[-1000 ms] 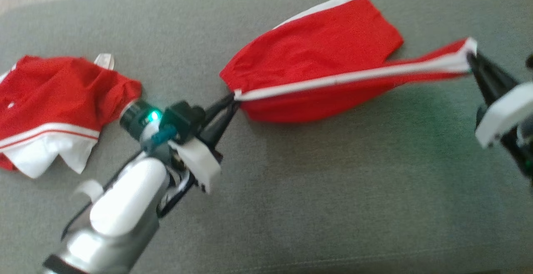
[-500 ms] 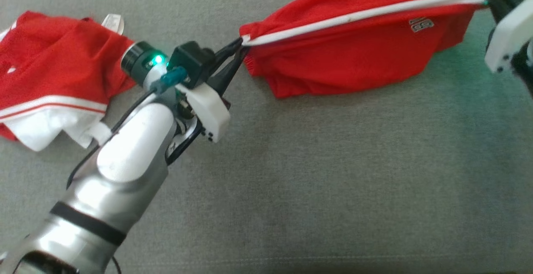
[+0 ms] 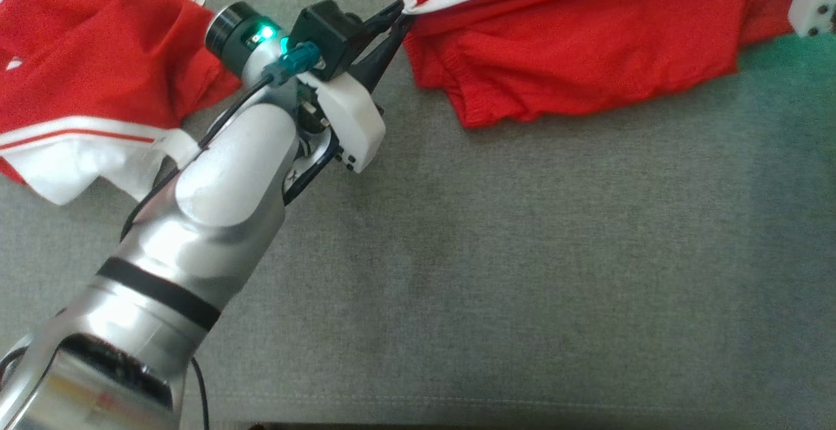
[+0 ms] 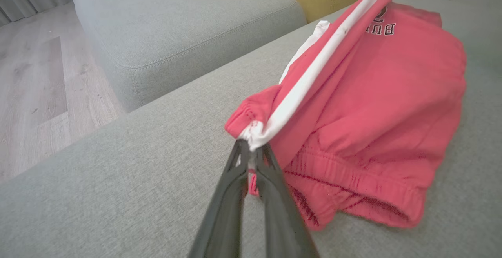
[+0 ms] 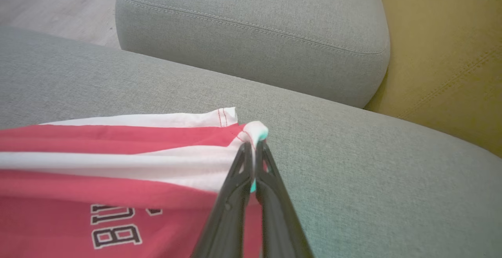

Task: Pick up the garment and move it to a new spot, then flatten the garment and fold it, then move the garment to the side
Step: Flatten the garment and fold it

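The red shorts (image 3: 588, 51) hang stretched between both grippers. Their white side stripe runs lengthwise from the left gripper (image 3: 400, 10), clamped on the waistband corner, to the right gripper (image 5: 254, 145), pinched on the leg hem. The fabric sags onto the grey sofa cushion (image 3: 522, 253) beneath. The head view adds a second red-and-white garment (image 3: 85, 70) behind the left wrist. The right wrist view adds a yellow cushion (image 5: 443, 54) beyond its fingers.

Bright, even daylight, shadows soft. Green light (image 3: 264, 33) glowing, a green cast on the cushion (image 3: 777, 70), glare along the silver forearm (image 3: 222, 175); head view grainy.
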Controlling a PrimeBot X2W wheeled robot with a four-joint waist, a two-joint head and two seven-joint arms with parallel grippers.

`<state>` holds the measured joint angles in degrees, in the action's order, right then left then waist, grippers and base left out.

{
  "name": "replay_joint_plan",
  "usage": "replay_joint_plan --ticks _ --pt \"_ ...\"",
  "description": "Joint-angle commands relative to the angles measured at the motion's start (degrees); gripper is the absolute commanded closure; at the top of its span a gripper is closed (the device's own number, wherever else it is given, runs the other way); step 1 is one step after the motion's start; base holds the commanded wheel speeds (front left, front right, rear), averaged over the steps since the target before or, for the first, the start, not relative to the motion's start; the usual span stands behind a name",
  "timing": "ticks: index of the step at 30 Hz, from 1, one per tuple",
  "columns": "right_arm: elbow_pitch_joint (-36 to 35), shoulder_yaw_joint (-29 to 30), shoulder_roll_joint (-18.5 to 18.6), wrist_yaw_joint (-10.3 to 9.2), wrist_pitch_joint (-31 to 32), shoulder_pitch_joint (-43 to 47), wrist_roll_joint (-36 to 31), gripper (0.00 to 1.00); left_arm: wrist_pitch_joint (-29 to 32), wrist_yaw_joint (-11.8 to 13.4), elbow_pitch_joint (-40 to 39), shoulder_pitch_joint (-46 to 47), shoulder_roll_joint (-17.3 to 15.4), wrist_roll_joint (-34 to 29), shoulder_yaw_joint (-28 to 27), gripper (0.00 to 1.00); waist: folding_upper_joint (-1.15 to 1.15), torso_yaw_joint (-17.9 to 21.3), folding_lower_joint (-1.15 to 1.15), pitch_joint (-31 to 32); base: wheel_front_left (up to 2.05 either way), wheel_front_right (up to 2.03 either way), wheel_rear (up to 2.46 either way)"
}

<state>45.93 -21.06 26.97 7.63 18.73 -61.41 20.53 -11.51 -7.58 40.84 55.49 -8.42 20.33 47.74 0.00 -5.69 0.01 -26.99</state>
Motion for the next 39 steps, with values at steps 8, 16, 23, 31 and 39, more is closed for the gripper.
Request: replay_joint_plan --ticks 8,16,23,31,39 --pt "3.7 -2.11 0.32 -0.14 -3.74 -5.08 0.33 1.0 -1.68 0.14 2.85 4.63 -0.17 1.15 -0.32 1.0 0.0 -1.91 -0.01 -2.51 0.0 0.0 0.0" --pt "9.17 -2.71 -0.8 -0.14 -10.31 -6.5 1.51 0.0 -2.96 0.13 6.27 4.89 0.76 1.52 -0.21 0.0 0.0 -1.81 -0.01 -1.66 0.0 0.0 0.0" --pt "10.34 -2.94 -2.24 -0.14 -18.48 -3.53 5.74 0.0 -3.42 1.31 7.35 2.71 -0.32 3.24 -2.82 0.0 0.0 0.63 -0.01 2.64 0.0 0.0 0.0" --pt "4.49 -2.88 -4.14 -0.14 -29.02 3.82 12.0 0.0 -3.47 5.35 -2.49 -4.56 -3.23 5.65 -12.27 0.0 0.0 4.11 -0.01 9.62 0.0 0.0 0.0" --pt "-6.52 1.02 -7.4 -0.14 -33.14 17.24 14.09 0.0 -3.48 8.44 -19.22 -19.74 -2.88 4.86 -24.6 0.0 0.0 6.55 -0.01 16.36 0.0 0.0 0.0"
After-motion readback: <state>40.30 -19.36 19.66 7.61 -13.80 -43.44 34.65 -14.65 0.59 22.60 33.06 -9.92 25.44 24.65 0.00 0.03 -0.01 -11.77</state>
